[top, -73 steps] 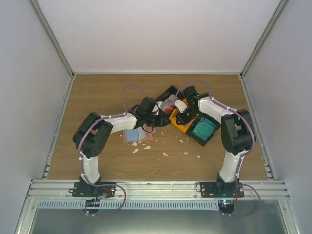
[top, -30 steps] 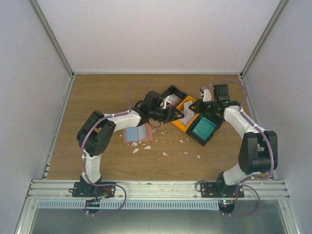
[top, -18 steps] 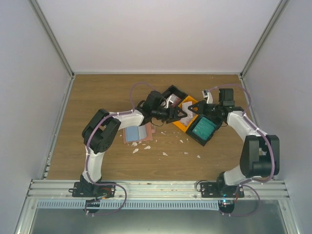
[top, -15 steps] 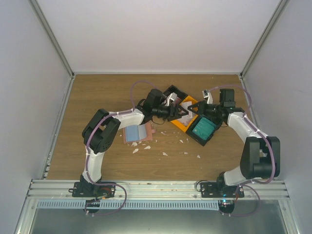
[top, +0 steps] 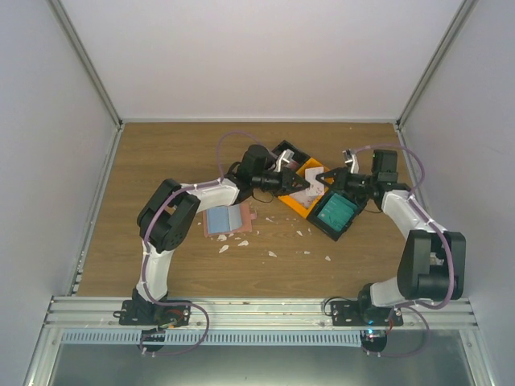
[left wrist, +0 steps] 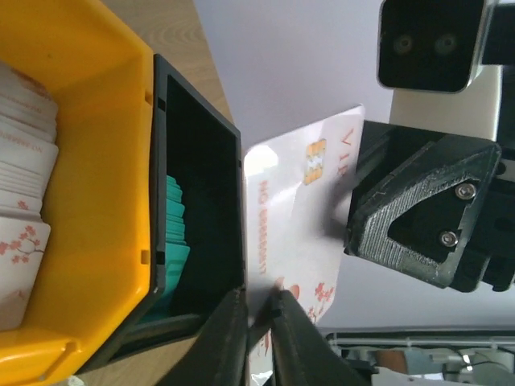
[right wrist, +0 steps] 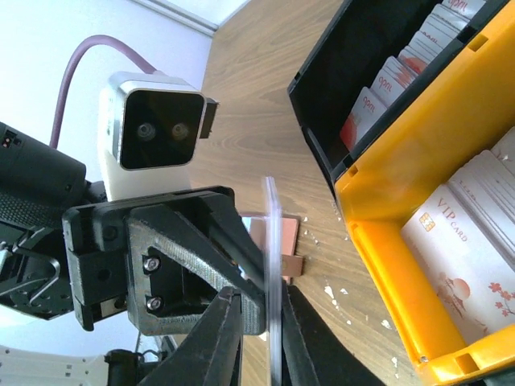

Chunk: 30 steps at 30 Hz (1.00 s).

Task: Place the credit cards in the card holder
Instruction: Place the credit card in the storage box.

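White card [left wrist: 298, 209] held aloft (VIP print), card holder [top: 225, 219] open flat, blue inside

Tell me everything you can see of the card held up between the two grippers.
The card is a thin, stiff-looking white plastic rectangle with a gold chip, "VIP" lettering, a line of red print and red blossom motifs. It is held in the air, and the right wrist view shows it edge-on as a thin line. The left gripper pinches one end and the right gripper the opposite end; nothing else touches it. It hangs close to the orange bin.
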Motion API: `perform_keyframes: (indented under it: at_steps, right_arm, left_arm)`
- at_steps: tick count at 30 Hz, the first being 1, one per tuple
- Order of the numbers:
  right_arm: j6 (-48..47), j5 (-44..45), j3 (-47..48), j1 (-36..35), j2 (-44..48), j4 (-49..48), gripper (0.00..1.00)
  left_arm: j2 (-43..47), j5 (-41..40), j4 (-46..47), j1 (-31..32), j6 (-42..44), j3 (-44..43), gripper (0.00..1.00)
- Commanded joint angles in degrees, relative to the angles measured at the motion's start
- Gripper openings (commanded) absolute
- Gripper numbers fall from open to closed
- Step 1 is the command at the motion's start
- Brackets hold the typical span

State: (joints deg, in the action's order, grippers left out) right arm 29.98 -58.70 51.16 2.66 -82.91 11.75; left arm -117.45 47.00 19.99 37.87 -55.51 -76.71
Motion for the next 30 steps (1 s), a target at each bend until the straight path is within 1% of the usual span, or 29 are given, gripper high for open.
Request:
perform_keyframes:
  at_steps: [1, 3, 5, 8, 11, 14, 18, 22, 27, 30]
  right_arm:
    - [0.4, -1.4, -1.2, 1.3, 2.0, -2.1, 0.19]
    - [0.5, -1.4, -1.9, 1.8, 2.6, -3.0, 0.26]
    - [0.6, -1.4, -2.7, 2.2, 3.3, -3.6, 0.3]
    - [1.6, -1.6, -4.7, 3.4, 4.2, -5.9, 0.33]
    - [4.2, -2.6, -7.6, 4.5, 5.6, -10.8, 0.33]
    - [5.0, -2.6, -8.6, 4.7, 6.0, -12.2, 0.33]
    - [5.0, -2.3, -8.9, 4.7, 5.8, -13.4, 0.31]
    - [4.6, -1.6, -9.0, 4.7, 5.0, -13.1, 0.25]
    - [4.1, -0.9, -9.1, 4.7, 4.5, -12.8, 0.15]
    - [4.1, -0.7, -9.1, 4.7, 4.5, -12.7, 0.14]
  left_arm:
    - [-0.4, 1.6, 4.5, 0.3, -0.3, -0.8, 0.08]
    - [0.2, 2.0, 5.1, 0.3, -0.6, -0.4, 0.01]
    - [0.9, 2.3, 5.6, 0.2, -1.1, 0.0, 0.0]
    - [2.0, 2.9, 6.6, 0.0, -2.4, 0.6, 0.0]
    - [3.0, 3.3, 7.3, -0.3, -3.6, 1.0, 0.0]
    - [3.7, 4.1, 8.9, -0.6, -5.6, 1.4, 0.0]
    - [4.4, 5.1, 11.4, -0.8, -7.8, 2.0, 0.0]
    - [5.1, 5.2, 11.9, -0.9, -8.3, 2.2, 0.0]
    - [5.4, 5.3, 12.5, -1.0, -8.7, 2.6, 0.0]
    - [5.4, 5.2, 12.5, -1.1, -8.7, 2.8, 0.0]
